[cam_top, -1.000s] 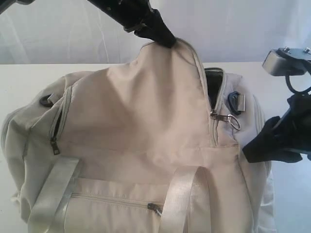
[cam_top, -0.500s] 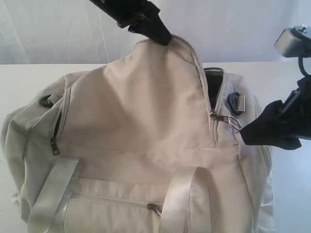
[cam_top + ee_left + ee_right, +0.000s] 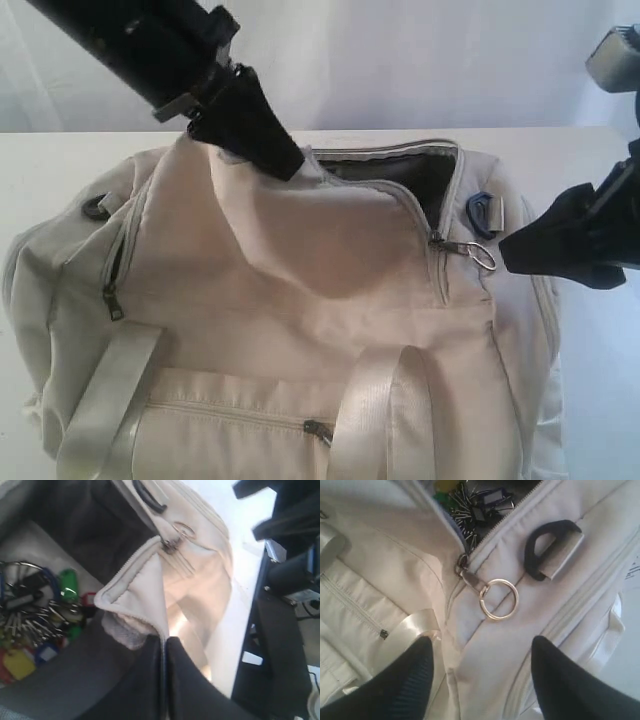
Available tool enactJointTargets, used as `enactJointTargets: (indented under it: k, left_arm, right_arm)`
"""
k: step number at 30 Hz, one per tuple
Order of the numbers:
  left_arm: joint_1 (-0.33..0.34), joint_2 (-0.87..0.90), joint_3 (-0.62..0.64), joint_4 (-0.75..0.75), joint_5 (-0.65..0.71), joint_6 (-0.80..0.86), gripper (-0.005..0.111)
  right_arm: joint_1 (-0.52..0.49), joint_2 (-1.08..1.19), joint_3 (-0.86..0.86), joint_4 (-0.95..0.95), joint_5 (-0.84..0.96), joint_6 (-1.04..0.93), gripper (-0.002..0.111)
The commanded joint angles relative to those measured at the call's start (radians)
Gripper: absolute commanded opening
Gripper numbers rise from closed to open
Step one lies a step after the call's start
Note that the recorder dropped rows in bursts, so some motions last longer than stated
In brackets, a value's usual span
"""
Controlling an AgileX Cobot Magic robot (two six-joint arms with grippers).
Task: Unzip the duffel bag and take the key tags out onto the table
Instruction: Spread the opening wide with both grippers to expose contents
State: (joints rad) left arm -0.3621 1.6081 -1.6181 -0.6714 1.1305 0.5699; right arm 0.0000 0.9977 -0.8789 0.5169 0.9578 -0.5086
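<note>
The left gripper [image 3: 288,167] had black, wedge-shaped fingers [image 3: 245,120]. On the right gripper [image 3: 481,641] the black fingers looked finely ribbed. A silver-grey housing [image 3: 615,55] sat above.

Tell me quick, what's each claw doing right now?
Left gripper: closed on the bag flap.
Right gripper: open, empty, by the zipper ring.

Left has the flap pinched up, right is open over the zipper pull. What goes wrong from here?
1. The left gripper pinches only the edge of the flap; a slip would likely drop it over the key tags.
2. The right gripper hangs open above the pull ring; going in, a finger may snag it.
3. The tags lie in a tangled bunch; a grab might lift only some.
</note>
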Motion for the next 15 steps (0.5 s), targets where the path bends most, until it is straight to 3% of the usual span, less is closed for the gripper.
enactJointTargets:
  k: [1, 7, 15]
  left_arm:
    - [-0.070, -0.137, 0.172, -0.022, 0.091, -0.017, 0.000]
    - [-0.172, -0.273, 0.397, -0.068, 0.091, -0.019, 0.000]
    - [-0.239, -0.356, 0.653, -0.154, 0.091, -0.007, 0.000]
  right_arm:
    - [0.000, -0.008, -0.008, 0.027, -0.028, -0.011, 0.054]
    - [0.000, -0.008, -0.008, 0.216, -0.067, -0.048, 0.053]
    - [0.000, 0.006, -0.008, 0.530, -0.017, -0.254, 0.037]
